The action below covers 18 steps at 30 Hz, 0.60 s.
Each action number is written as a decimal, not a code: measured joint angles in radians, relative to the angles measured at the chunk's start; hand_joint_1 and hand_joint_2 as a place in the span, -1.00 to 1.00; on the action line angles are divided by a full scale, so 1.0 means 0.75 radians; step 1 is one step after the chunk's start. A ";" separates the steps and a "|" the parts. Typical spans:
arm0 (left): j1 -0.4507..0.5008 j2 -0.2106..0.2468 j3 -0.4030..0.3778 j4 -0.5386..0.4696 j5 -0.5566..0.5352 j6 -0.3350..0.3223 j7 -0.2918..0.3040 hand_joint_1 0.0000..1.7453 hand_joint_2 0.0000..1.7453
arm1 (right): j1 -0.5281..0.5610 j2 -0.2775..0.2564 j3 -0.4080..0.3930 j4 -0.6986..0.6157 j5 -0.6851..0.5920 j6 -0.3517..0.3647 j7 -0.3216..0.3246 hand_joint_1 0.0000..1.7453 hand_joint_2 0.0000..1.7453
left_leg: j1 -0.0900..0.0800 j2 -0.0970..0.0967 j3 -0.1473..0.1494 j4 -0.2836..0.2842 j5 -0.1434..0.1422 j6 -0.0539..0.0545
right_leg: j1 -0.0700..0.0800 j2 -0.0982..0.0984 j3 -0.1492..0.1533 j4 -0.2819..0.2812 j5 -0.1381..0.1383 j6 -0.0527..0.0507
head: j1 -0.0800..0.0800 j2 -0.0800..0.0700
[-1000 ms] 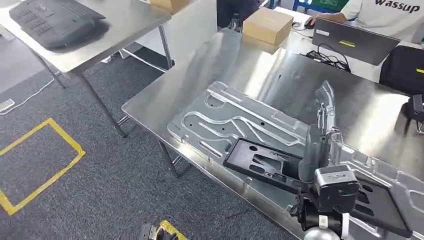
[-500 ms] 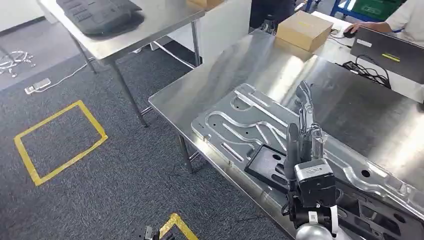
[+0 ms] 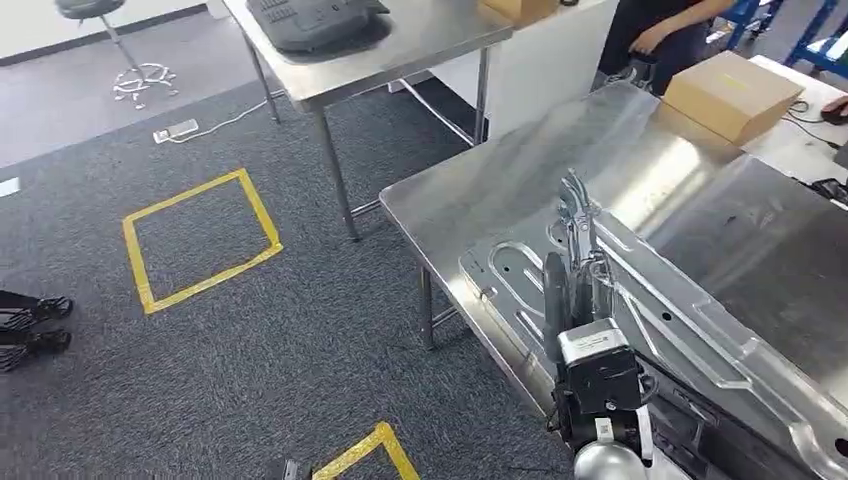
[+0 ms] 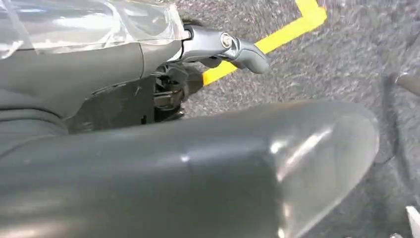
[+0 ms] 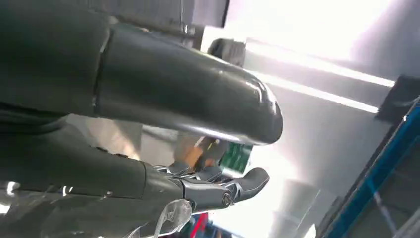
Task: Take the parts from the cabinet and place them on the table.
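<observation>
The large pressed metal part [image 3: 640,310] lies flat on the steel tabletop [image 3: 480,190], reaching close to its near-left corner, with a black part [image 3: 700,420] resting on it at the near edge. These parts appear already delivered. The right hand [image 3: 575,250] stands raised above the metal part, fingers extended and apart, holding nothing. The left hand [image 4: 223,47] hangs over the grey carpet [image 3: 300,340] beside a yellow floor marking [image 4: 277,34]; its fingers are straight and it holds nothing.

Judgement: the placing step looks finished, and the robot is turning away from the tabletop. The next move calls for walking back to the cabinet, which is not visible here, and reaching for another part with empty hands.

Against the earlier frames the whole scene has slid rightward, showing more floor and the yellow square [image 3: 200,240], so the camera has turned left. The parts have not shifted on the tabletop, and the right hand stays raised and unloaded.
</observation>
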State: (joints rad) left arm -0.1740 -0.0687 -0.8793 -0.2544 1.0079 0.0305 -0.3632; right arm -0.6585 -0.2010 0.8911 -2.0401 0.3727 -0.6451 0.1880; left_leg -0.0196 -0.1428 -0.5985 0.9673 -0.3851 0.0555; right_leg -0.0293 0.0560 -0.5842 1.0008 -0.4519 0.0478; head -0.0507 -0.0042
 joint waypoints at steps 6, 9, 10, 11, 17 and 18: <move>0.016 0.014 0.004 0.001 0.007 0.002 0.007 -1.00 -1.00 | 0.000 0.019 0.010 0.012 -0.029 0.028 -0.036 -1.00 -1.00 | 0.010 0.163 -0.116 0.231 -0.108 -0.043 | 0.004 -0.079 0.016 -0.004 -0.004 -0.033 | -0.004 0.000; 0.011 0.011 0.004 0.001 0.006 -0.001 0.013 -1.00 -1.00 | 0.002 0.023 0.017 0.021 -0.054 0.038 -0.041 -1.00 -1.00 | 0.026 0.180 -0.255 0.475 -0.180 -0.053 | 0.004 -0.137 0.024 -0.004 -0.014 -0.038 | -0.003 0.000; 0.013 0.011 0.004 0.001 0.006 0.003 0.015 -1.00 -1.00 | 0.001 0.026 0.018 0.024 -0.059 0.043 -0.043 -1.00 -1.00 | 0.027 0.182 -0.240 0.432 -0.146 -0.052 | 0.004 -0.156 0.028 -0.004 -0.018 -0.035 | -0.004 -0.001; 0.015 0.011 0.004 0.001 0.004 0.007 0.016 -1.00 -1.00 | 0.001 0.029 0.021 0.027 -0.068 0.046 -0.047 -1.00 -1.00 | 0.027 0.185 -0.193 0.340 -0.096 -0.047 | 0.004 -0.174 0.034 -0.004 -0.023 -0.034 | -0.003 0.000; 0.024 0.018 0.004 0.001 0.001 0.044 0.042 -1.00 -1.00 | 0.002 0.038 0.028 0.036 -0.079 0.051 -0.065 -1.00 -1.00 | -0.018 0.277 -0.028 -0.004 0.005 -0.003 | 0.011 -0.272 0.073 -0.023 -0.050 -0.001 | -0.003 0.000; 0.030 0.020 0.004 0.001 0.001 0.045 0.043 -1.00 -1.00 | 0.000 0.041 0.030 0.036 -0.079 0.052 -0.066 -1.00 -1.00 | -0.018 0.257 -0.021 -0.015 0.010 0.000 | 0.016 -0.289 0.084 -0.030 -0.054 0.006 | -0.003 0.000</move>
State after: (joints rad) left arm -0.1517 -0.0538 -0.8762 -0.2537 1.0086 0.0641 -0.3311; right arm -0.6582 -0.1705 0.9136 -2.0134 0.3136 -0.6058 0.1385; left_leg -0.0327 0.0498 -0.6140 0.9558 -0.3774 0.0559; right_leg -0.0173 -0.1607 -0.5213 0.9784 -0.4922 0.0527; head -0.0530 -0.0042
